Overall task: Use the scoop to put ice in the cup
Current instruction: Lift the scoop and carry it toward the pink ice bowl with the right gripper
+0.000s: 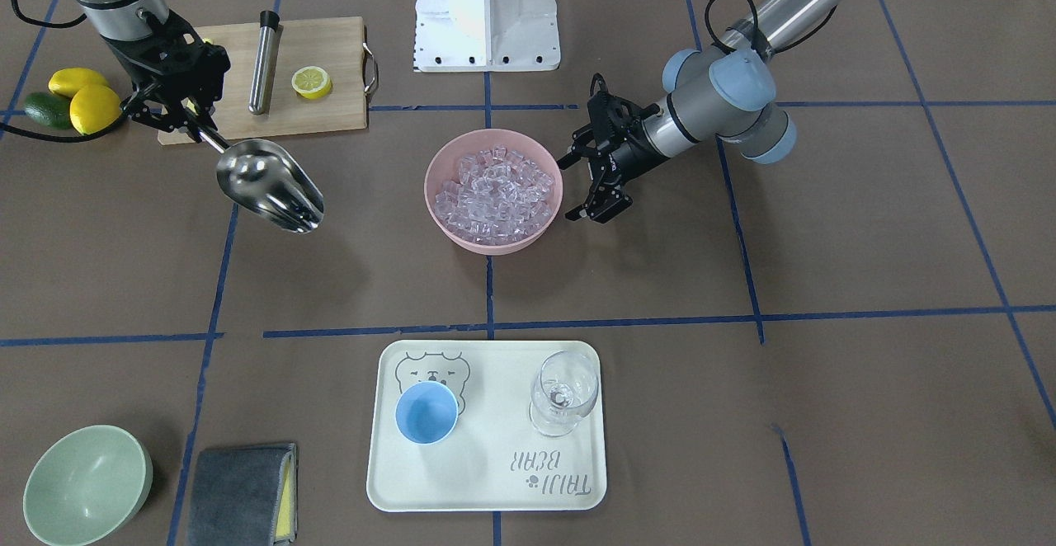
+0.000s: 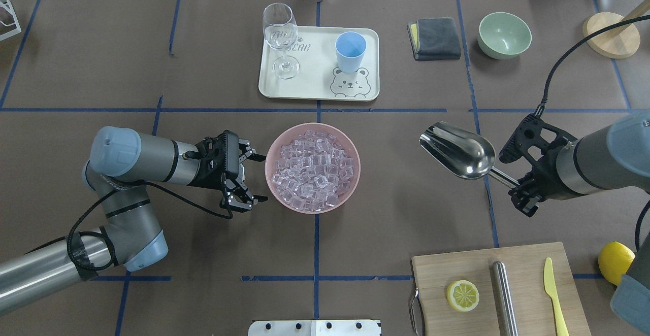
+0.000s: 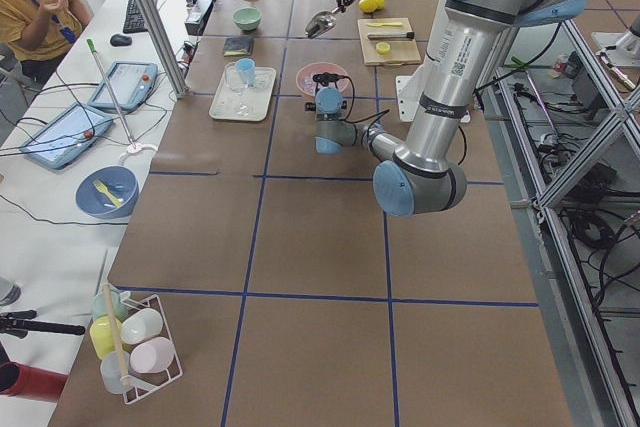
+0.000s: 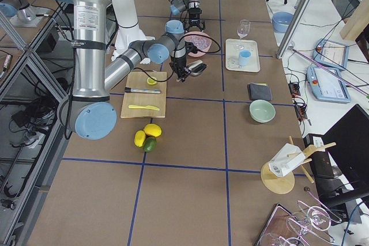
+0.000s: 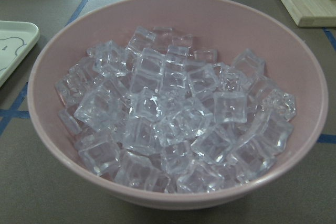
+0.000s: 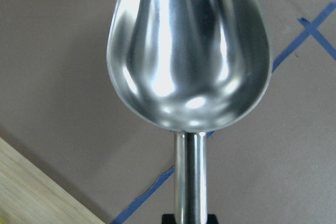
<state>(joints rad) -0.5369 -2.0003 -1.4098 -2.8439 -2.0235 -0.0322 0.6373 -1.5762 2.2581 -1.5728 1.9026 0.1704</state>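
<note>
The right hand (image 2: pixel 518 183) grips the handle of the empty scoop (image 2: pixel 457 149). Its long axis points roughly toward the ice (image 2: pixel 312 168) in the pink bowl (image 2: pixel 313 209), well apart. The left hand (image 2: pixel 259 178), fingers spread, sits just beside the bowl. The cup (image 2: pixel 350 52) stands on the tray (image 2: pixel 315 90).

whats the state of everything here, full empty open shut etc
scoop, empty, held by its handle
right gripper, shut on scoop
left gripper, open, holding nothing, beside pink bowl
pink bowl, full of ice
cup, empty, upright on tray
glass, empty, upright on tray
green bowl, empty
</note>
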